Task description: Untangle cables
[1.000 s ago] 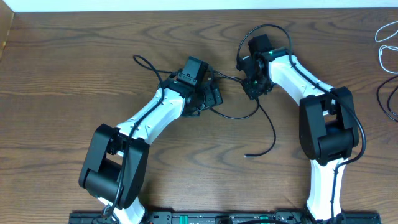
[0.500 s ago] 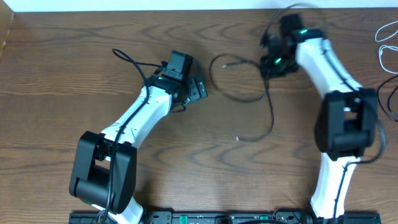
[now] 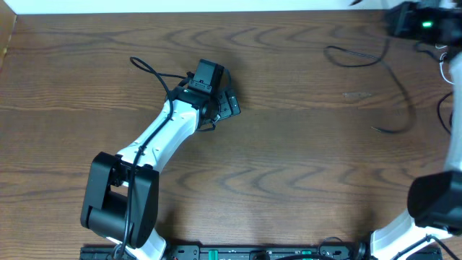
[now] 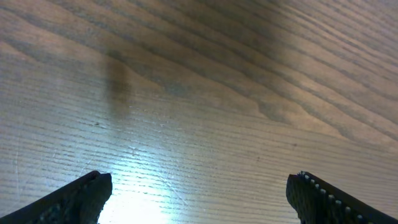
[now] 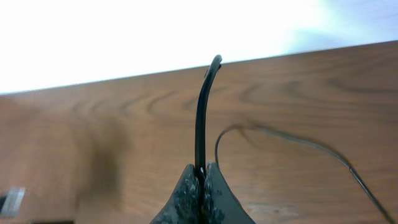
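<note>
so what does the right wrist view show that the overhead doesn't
Only the right wrist: the right gripper pinched shut on the black cable, with a short stretch sticking up past the fingers. Only the overhead: the left gripper mid-table, away from that cable, and a white cable at the right edge. Both: the black cable's slack lying across the wooden table.

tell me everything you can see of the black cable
The black cable is a thin, smooth, flexible cord. The right end effector is shut on it near the far right of the wooden table; above the pinch a short stretch stands upright and curls over at its top. The rest trails loose on the wood in open curves, one end lying free. Its plugs are too small to make out.
</note>
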You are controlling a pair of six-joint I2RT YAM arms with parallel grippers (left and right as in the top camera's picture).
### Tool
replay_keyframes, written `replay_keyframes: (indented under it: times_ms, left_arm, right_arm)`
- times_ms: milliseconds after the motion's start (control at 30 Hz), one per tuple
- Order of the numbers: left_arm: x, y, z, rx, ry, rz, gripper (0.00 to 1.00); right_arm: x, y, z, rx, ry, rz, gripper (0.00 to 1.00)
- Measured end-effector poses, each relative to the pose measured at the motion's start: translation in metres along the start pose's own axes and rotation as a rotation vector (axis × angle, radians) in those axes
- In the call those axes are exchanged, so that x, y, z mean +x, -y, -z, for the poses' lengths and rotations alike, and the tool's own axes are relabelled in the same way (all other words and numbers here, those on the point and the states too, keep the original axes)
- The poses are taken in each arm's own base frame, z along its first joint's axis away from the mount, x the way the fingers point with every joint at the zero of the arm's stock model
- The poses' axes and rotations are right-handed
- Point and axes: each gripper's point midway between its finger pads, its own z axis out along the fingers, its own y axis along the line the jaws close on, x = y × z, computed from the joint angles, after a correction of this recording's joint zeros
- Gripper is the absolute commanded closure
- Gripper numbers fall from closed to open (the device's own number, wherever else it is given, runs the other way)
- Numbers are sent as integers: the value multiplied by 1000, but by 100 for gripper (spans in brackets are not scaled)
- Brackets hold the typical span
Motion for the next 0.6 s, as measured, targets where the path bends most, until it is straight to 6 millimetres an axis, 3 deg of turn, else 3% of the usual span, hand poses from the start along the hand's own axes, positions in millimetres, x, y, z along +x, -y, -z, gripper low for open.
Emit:
replay_keyframes:
  times_ms: [133,400,600]
  left_arm:
    - [2,-2,0,-8,-10,1,5]
    - [3,-2,0,-8,-11,1,5]
    - [3,-2,0,-8,-11,0,5]
  right_arm:
    - [-15,48,29,105,75,-91,99]
    - [-18,147,77,447,159,-243,99]
    - [-13,194,109,662,193,-303,99]
